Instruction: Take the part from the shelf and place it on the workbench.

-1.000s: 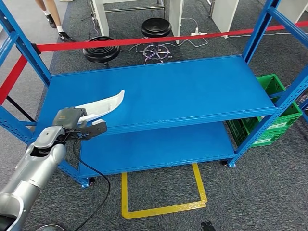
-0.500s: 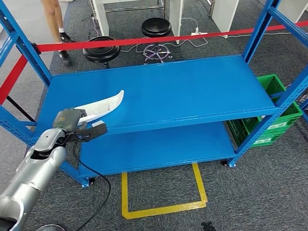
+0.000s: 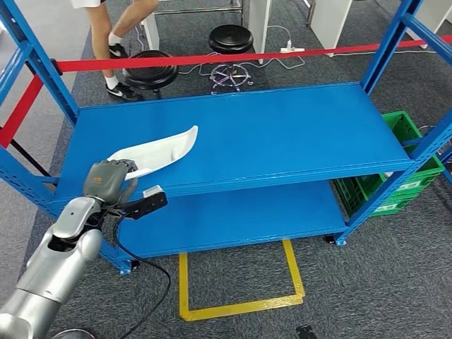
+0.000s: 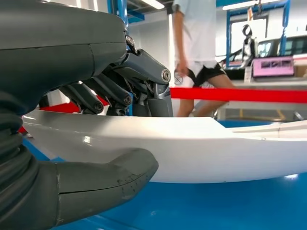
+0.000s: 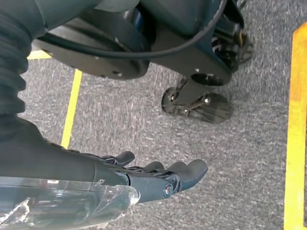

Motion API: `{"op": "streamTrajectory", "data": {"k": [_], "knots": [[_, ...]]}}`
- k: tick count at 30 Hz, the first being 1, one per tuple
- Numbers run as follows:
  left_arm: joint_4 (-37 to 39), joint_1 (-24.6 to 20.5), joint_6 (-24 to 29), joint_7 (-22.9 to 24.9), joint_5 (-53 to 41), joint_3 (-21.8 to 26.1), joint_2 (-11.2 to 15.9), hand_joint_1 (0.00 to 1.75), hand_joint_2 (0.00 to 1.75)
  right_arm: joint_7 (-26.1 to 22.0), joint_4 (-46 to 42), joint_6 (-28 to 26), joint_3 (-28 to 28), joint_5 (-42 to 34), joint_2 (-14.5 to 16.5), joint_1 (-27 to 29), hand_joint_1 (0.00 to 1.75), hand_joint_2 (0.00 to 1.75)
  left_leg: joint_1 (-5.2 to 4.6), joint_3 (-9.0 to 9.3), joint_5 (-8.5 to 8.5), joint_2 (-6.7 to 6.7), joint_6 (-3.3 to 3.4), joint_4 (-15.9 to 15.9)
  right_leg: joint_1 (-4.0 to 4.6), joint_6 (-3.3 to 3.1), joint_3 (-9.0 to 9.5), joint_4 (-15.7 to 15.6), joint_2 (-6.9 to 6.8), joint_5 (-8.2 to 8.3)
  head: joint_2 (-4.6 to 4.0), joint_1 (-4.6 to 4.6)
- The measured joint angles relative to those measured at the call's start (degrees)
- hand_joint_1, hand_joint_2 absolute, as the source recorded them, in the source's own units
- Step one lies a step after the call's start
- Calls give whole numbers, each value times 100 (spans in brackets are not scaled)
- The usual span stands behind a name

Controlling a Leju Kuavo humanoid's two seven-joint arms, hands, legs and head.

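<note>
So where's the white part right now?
In the head view the white part is at the left end of the blue shelf's top level, its near end held by the left robot hand.

A workshop floor: blue steel shelving (image 3: 234,134), yellow floor tape (image 3: 240,307), green parts crate (image 3: 410,176).

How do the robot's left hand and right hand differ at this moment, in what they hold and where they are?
The left robot hand grips one end of the white part, thumb under it and fingers over it, at the top shelf. The right robot hand holds nothing; it hangs over the grey carpet with its fingers extended and close together. The left is raised to shelf height, the right is down near the floor. Both have dark grey fingers.
</note>
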Motion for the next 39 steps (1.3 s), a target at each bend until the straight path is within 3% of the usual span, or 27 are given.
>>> {"op": "streamTrajectory", "data": {"k": [3, 4, 5, 6, 8, 10, 13, 14, 15, 16, 18, 19, 20, 21, 22, 23, 25, 27, 29, 30, 32, 34, 35, 36, 37, 38, 39], "knots": [[-261, 123, 30, -23, -27, -16, -21, 175, 175, -73, 0, 54, -44, -10, -1, 24, 0, 175, 10, -30, 57, 26, 45, -43, 17, 18, -330, 987, -31, -669, 0, 14], [-341, 182, 38, -29, -38, -22, -26, 175, 175, -97, 0, 66, -60, -8, -2, 34, 0, 175, 8, -54, 75, 30, 42, -42, 17, 24, -401, 1277, -34, -806, 0, 13], [-416, 242, 46, -34, -47, -30, -34, 175, 175, -119, 0, 77, -75, -4, -2, 42, 0, 175, 10, -83, 99, 32, 32, -41, 16, 31, -377, 1381, -36, -842, 0, 14], [-492, 298, 53, -39, -55, -40, -43, 175, 175, -140, 0, 87, -89, 1, -2, 47, 0, 175, 19, -116, 127, 30, 12, -37, 13, 36, -240, 1255, -38, -776, 0, 15], [-641, 388, 67, -44, -70, -57, -53, 175, 175, -166, 0, 99, -106, 8, -3, 42, 0, 175, 45, -183, 184, 25, -51, -9, 2, 52, 289, 473, -44, -543, 0, 15], [-791, 446, 89, -43, -93, -67, -53, 175, 175, -189, 1, 100, -113, 15, -3, 39, 0, 175, 55, -227, 242, 18, -135, 21, 17, 7, 619, -79, -19, -395, 0, 3], [-974, 517, 134, -42, -117, -85, -67, 175, 175, -228, 2, 100, -127, 15, -13, 58, 0, 175, 63, -234, 356, 2, -247, -5, 55, -168, 538, -102, -3, -333, 0, -19], [-1025, 557, 150, -43, -124, -92, -75, 175, 175, -242, 2, 100, -137, 10, -18, 64, 0, 175, 73, -251, 326, 2, -276, 0, 57, -231, 515, -100, -10, -294, 0, -21], [-1073, 599, 162, -45, -138, -102, -81, 175, 175, -256, 2, 99, -147, 5, -22, 69, 0, 175, 79, -290, 191, 5, -301, 82, 54, -288, 480, -104, -17, -238, 0, -27], [-1120, 638, 174, -46, -151, -111, -85, 175, 175, -270, 2, 98, -156, -1, -25, 77, 0, 175, 83, -368, -49, 8, -321, 296, 49, -334, 428, -111, -25, -169, 0, -36], [-1201, 694, 187, -49, -173, -131, -94, 175, 175, -292, 2, 98, -168, -8, -31, 100, 0, 175, 80, -583, -672, 11, -344, 1051, 56, -375, 296, -109, -31, -45, 0, -51], [-1232, 719, 191, -49, -178, -139, -99, 175, 175, -301, 2, 98, -178, -12, -32, 117, 0, 175, 79, -660, -884, 11, -348, 1440, 62, -379, 218, -107, -37, 11, 0, -53], [-1255, 744, 195, -48, -182, -147, -107, 175, 175, -308, 2, 98, -192, -17, -33, 130, 0, 175, 77, -661, -970, 11, -343, 1684, 67, -376, 144, -104, -42, 62, 0, -53], [-1273, 766, 197, -48, -187, -156, -117, 175, 175, -314, 2, 97, -209, -26, -34, 139, 0, 175, 74, -564, -948, 11, -332, 1731, 70, -366, 75, -102, -43, 111, 0, -53], [-1291, 782, 198, -48, -191, -167, -128, 175, 175, -318, 2, 96, -228, -33, -34, 142, 0, 175, 71, -357, -848, 10, -312, 1559, 72, -349, 11, -101, -41, 160, 0, -54], [-1311, 788, 200, -48, -197, -178, -142, 175, 175, -321, 2, 95, -241, -37, -34, 142, 0, 175, 66, -59, -739, 2, -286, 1217, 72, -327, -38, -100, -35, 206, 0, -53], [-1367, 783, 206, -49, -210, -203, -169, 175, 175, -327, 2, 91, -255, -40, -35, 139, 0, 175, 50, 539, -715, -38, -230, 427, 79, -268, -105, -100, -21, 288, 0, -49], [-1407, 780, 216, -49, -216, -222, -195, 175, 175, -335, 2, 86, -261, -40, -37, 141, 0, 175, 21, 776, -788, -65, -187, 56, 82, -193, -125, -124, -7, 378, 0, -46], [-1416, 785, 221, -49, -218, -236, -222, 175, 175, -339, 3, 80, -269, -40, -42, 155, 0, 175, 7, 730, -717, -25, -109, 23, 66, -112, -141, -158, 17, 444, 0, -45], [-1417, 785, 221, -49, -219, -241, -238, 175, 175, -338, 3, 75, -277, -40, -45, 165, 0, 175, 9, 692, -667, 5, -57, 14, 57, -81, -182, -113, 13, 368, 0, -39], [-1417, 783, 221, -49, -224, -244, -269, 175, 175, -342, 4, 63, -301, -43, -50, 182, 0, 175, 14, 581, -550, 69, 30, -4, 49, -35, -360, 336, -17, -85, 0, -26], [-1417, 786, 221, -54, -227, -246, -304, 175, 175, -350, 4, 48, -334, -45, -51, 186, 0, 175, -4, 431, -434, 122, 65, 1, 52, 1, -583, 1118, -35, -587, 0, -18], [-1417, 787, 220, -59, -227, -248, -320, 175, 175, -355, 4, 43, -352, -45, -52, 186, 0, 175, -12, 353, -375, 150, 67, 5, 52, 14, -627, 1408, -36, -667, 0, -18], [-1417, 787, 220, -65, -227, -252, -337, 175, 175, -362, 4, 38, -374, -46, -52, 187, 0, 175, -16, 274, -316, 170, 61, 10, 52, 21, -580, 1526, -38, -613, 0, -19], [-1417, 784, 219, -69, -227, -257, -350, 175, 175, -369, 4, 36, -391, -48, -54, 190, 0, 175, -17, 199, -259, 188, 48, 16, 51, 21, -423, 1429, -43, -461, 0, -18], [-1417, 777, 219, -72, -227, -262, -362, 175, 175, -378, 3, 34, -406, -49, -56, 192, 0, 175, -17, 130, -205, 202, 30, 25, 50, 16, -167, 1145, -53, -294, 0, -19], [-1417, 764, 219, -75, -227, -268, -372, 175, 175, -386, 2, 33, -420, -50, -58, 190, 0, 175, -20, 68, -155, 210, 4, 38, 50, 8, 136, 734, -72, -231, 0, -17]]}}
